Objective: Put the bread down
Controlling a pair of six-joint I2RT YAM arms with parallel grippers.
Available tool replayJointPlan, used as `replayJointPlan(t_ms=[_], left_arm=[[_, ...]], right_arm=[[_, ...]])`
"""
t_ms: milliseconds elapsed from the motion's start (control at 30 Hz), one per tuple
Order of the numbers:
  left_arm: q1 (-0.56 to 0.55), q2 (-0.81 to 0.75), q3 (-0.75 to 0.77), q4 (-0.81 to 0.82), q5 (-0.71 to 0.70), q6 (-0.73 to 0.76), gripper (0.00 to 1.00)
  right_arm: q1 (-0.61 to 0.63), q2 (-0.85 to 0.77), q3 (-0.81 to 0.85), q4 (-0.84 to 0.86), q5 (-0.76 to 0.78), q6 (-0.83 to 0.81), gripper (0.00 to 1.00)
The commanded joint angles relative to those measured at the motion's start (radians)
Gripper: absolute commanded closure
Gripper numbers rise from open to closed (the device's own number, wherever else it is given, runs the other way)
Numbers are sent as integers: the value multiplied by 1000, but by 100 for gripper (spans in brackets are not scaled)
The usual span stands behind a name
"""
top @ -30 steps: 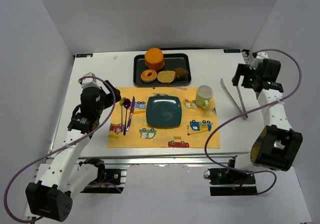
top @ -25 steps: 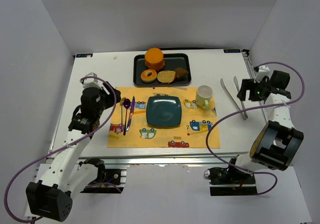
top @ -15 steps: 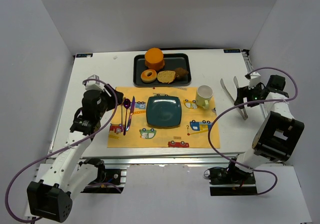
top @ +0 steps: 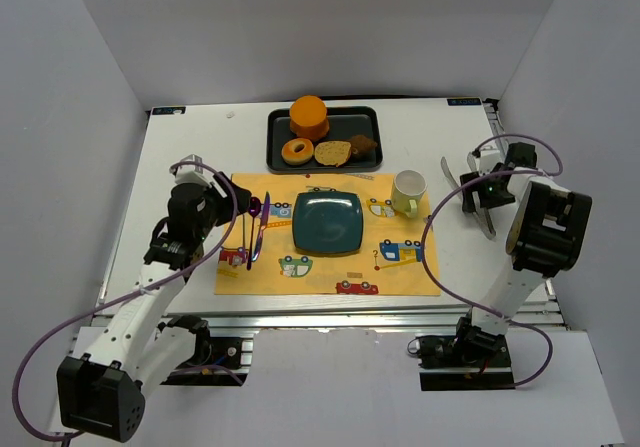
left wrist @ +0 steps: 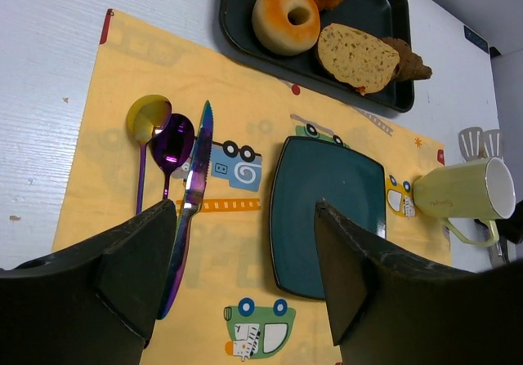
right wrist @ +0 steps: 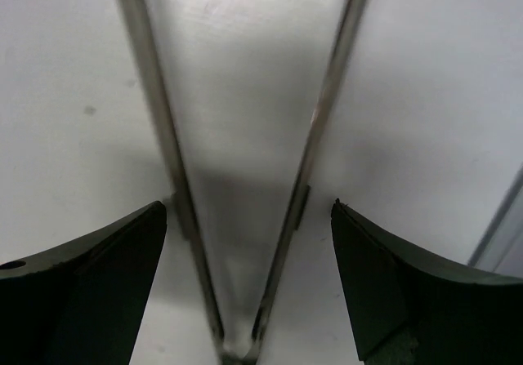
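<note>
- White table (top: 190, 147) fills the middle of the overhead view; both arms reach in from the lower edge
- Yellow placemat (top: 400, 272) printed with cartoon cars lies at centre
- Dark tray (top: 352, 121) sits at upper centre, just behind the placemat
- Square teal plate (top: 327, 221) rests bare in the middle of the placemat
- Left gripper (left wrist: 243, 210) hangs above the placemat's left part, over the purple cutlery (left wrist: 173, 140); jaws spread wide, nothing between them
- Right gripper (right wrist: 248, 218) is low over the table at centre right; fingers splayed wide astride the metal tongs (right wrist: 159, 136), not clamped on them
- Pale green mug (top: 408, 192) stands at the placemat's upper right
- The bread (top: 332, 153) lies flat on the tray's near side, between a doughnut (top: 297, 151) and a dark pastry (top: 363, 147), untouched
</note>
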Motion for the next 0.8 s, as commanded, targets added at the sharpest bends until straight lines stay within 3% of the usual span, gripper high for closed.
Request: replayJointPlan(t_ms=[0,267,533,667,767], left_arm=[[4,15,8,21,10,12,22],[4,44,23,22,8,20,22],[4,65,38,33,19,21,22],[4,76,52,31,22,23,22],[4,75,58,31,22,23,22]], right_arm=[[0,64,121,-2,16,56,16],[0,126,181,-88,-88,9,28],[-2,181,174,-185,-64,-108,26],[-3,186,152,-190,-32,-153,28],[-2,181,128,-156,-9,-163,36]])
